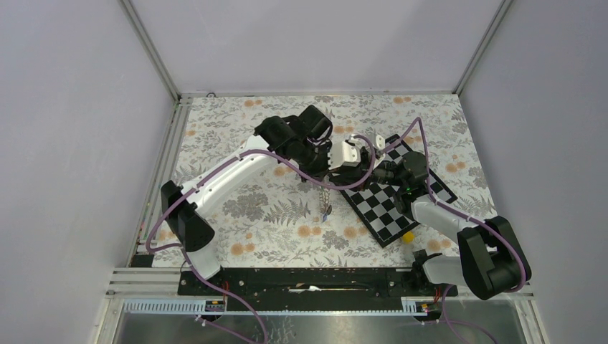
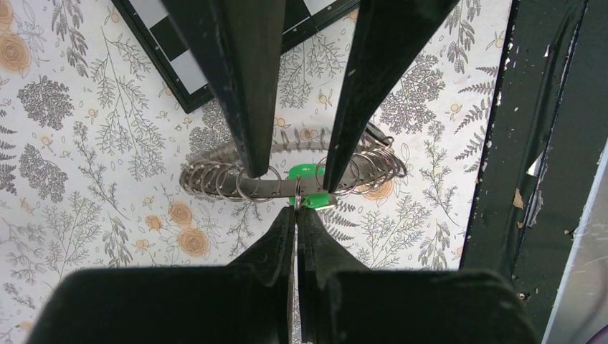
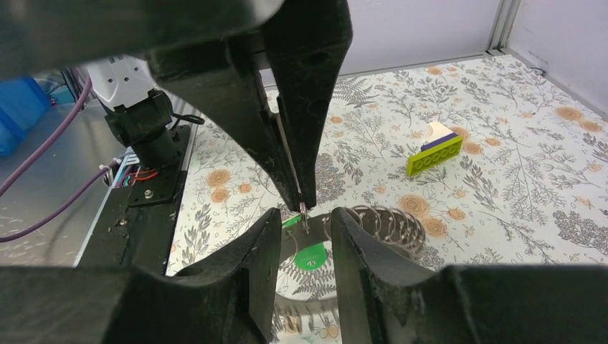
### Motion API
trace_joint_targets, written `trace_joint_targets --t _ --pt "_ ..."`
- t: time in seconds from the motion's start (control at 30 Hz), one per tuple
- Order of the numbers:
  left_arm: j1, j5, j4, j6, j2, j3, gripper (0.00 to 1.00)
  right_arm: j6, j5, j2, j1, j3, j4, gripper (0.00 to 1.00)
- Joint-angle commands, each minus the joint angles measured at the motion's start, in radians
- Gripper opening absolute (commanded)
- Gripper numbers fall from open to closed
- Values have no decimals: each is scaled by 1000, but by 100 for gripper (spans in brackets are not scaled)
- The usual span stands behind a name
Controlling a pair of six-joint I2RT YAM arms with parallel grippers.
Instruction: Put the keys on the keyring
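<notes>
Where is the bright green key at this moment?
Left wrist view, centre: the bright green plastic-headed key sits at the tips of the shut left gripper, against the silver ring-chain keyring, flanked by the open right gripper.

Robot arms point(image 1: 229, 172): two
Green key point(image 2: 305, 172): one
Silver keyring chain point(image 2: 215, 179): one
Checkerboard point(image 1: 398, 197): one
Small yellow block point(image 1: 407, 236): one
Yellow-green brick point(image 3: 434, 154): one
Floral table mat point(image 1: 251, 215): one

green key point(image 2: 302, 172) partly hidden, checkerboard point(image 2: 183, 68) cut off
</notes>
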Motion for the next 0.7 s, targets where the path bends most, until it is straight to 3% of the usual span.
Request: trace_joint_targets --t 0.0,0.1,0.43,0.67 --pt "-19 -29 -3 0 3 62 0 -20 -28 8 18 23 15 39" --pt "-21 -16 -3 -1 6 66 0 -17 -32 18 25 26 17 31" --pt "-21 5 21 -5 -5 52 0 14 -45 51 31 26 48 30" --pt "-21 13 25 -6 -5 41 0 52 -45 57 33 29 76 19"
